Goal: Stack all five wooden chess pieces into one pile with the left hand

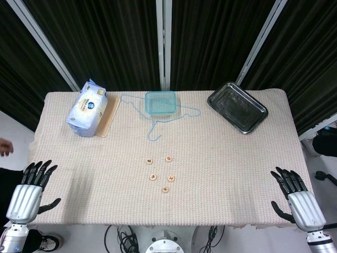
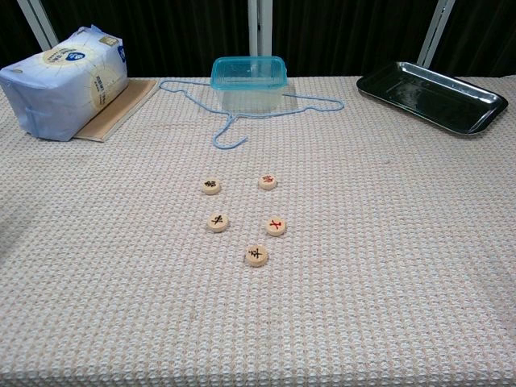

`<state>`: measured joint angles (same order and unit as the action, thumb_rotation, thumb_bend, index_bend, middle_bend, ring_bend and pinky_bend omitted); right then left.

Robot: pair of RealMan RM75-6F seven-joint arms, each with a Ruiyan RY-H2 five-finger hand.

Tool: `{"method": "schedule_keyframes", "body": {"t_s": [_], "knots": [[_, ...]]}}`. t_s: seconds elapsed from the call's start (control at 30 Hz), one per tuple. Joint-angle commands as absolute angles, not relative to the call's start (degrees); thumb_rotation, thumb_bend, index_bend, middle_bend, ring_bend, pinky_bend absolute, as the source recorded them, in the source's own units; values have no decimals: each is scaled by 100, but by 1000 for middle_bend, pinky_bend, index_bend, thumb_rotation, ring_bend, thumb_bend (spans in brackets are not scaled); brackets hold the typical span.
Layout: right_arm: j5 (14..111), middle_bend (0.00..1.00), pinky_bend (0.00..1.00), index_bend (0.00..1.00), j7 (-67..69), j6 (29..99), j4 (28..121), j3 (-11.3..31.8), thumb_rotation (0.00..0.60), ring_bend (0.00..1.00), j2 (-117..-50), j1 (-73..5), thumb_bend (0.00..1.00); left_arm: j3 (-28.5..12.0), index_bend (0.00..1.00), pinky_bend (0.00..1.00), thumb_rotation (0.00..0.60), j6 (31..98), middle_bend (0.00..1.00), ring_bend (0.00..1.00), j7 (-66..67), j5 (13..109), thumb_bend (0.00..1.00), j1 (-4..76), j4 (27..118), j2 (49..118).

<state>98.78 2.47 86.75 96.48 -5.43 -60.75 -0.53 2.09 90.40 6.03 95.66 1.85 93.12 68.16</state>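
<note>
Five wooden chess pieces [image 2: 256, 255] are laid flat and apart, unstacked, at the middle of the woven tablecloth [image 2: 403, 266]. The left hand [image 1: 29, 192] and right hand [image 1: 297, 200] are held released, fingers spread, at the table's near corners

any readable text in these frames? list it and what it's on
Nothing reads cleanly.
White packet: round printed label and small blue logo, too blurred to read.
Five wooden chess pieces: one character each, some black, some red, too small to make out.
Plastic box and metal tray: no markings visible.
</note>
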Motion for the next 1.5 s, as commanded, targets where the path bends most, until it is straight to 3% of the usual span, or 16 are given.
{"method": "schedule_keyframes", "body": {"t_s": [0.03, 0.47, 0.77, 1.03, 1.5], "knots": [[9886, 0, 0, 0, 247, 8685, 9643, -547, 600, 0, -6075, -47, 301, 219, 140, 0, 600, 9015, 36, 0, 602, 9558, 69, 189, 9306, 6818], [9927, 0, 0, 0, 296, 8736, 9669, -535, 600, 0, -6038, -47, 301, 197, 140, 0, 600, 8822, 36, 0, 376, 9930, 69, 497, 9656, 6792], [9745, 0, 0, 0, 390, 8623, 9675, -462, 600, 0, -6000, -107, 301, -488, 156, 0, 600, 7175, 37, 0, 710, 9418, 83, 1778, 10698, 6681], [9749, 0, 0, 0, 726, 8840, 9607, -438, 600, 0, -5878, -34, 301, -1057, 181, 0, 600, 5715, 62, 0, 1740, 8045, 95, 2939, 10336, 7649], [9779, 0, 0, 0, 1264, 9091, 9440, -431, 600, 0, -5749, 62, 301, -1307, 316, 0, 600, 5219, 132, 0, 2446, 6418, 127, 3865, 8990, 9316]]}}
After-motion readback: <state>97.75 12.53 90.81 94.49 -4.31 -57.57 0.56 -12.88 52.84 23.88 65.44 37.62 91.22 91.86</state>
